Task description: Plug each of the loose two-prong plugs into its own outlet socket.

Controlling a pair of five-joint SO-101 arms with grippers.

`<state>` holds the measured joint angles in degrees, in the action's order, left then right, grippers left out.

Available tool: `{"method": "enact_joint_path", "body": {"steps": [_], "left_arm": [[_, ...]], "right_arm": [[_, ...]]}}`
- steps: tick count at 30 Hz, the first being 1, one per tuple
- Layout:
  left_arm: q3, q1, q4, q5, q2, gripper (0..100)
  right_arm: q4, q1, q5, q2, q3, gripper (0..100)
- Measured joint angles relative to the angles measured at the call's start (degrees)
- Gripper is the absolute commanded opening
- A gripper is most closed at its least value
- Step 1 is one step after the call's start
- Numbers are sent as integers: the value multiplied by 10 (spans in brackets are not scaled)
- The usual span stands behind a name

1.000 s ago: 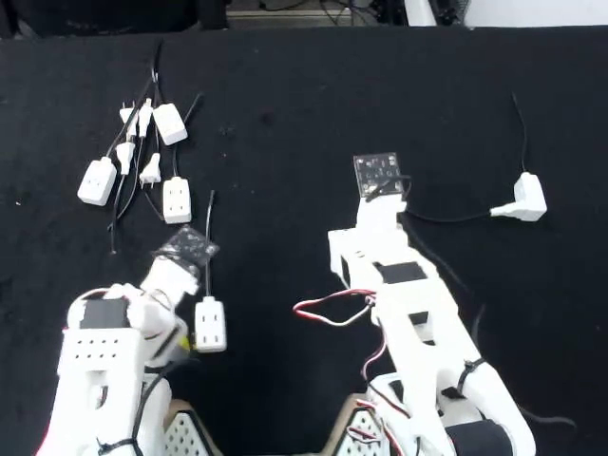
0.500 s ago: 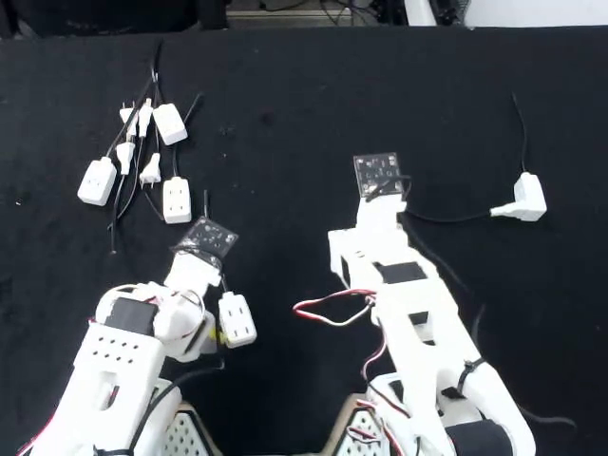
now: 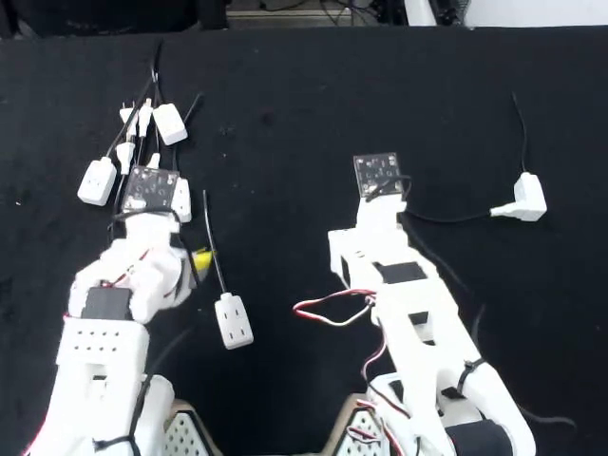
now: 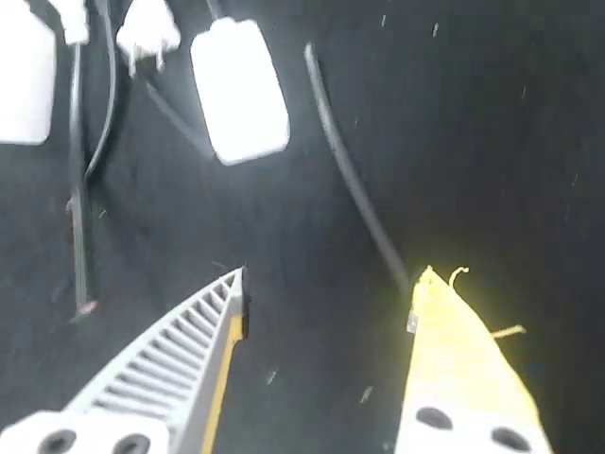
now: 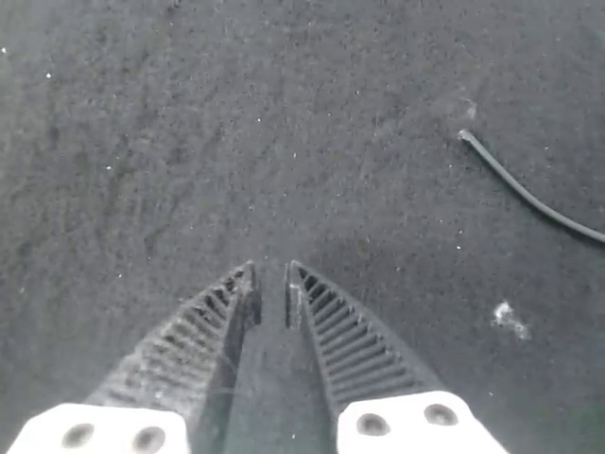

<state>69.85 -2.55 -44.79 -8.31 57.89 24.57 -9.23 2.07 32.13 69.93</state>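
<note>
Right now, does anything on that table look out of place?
Yes. Most plugs and sockets lie in a tangled heap at the far left, cords crossing. One socket block lies alone near the arms; a white plug sits apart, far right.

One socket [image 3: 183, 197] partly under left arm [image 3: 133, 274]

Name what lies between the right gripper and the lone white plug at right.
Only a thin black cord, trailing from the white plug toward the right gripper; the high view shows it.
</note>
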Motion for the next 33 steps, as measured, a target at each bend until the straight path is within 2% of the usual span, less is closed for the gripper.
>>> {"method": "enact_joint_path", "body": {"steps": [3, 6, 19, 33], "left_arm": [[11, 11, 72, 41, -42, 288], [11, 11, 112, 75, -97, 289], [-56, 12, 123, 147, -327, 286], [-165, -8, -27, 149, -364, 290]], "right_arm": [[0, 0, 0, 0, 0, 53], [0, 0, 0, 0, 0, 53], [0, 0, 0, 0, 0, 53], [0, 0, 0, 0, 0, 53]]}}
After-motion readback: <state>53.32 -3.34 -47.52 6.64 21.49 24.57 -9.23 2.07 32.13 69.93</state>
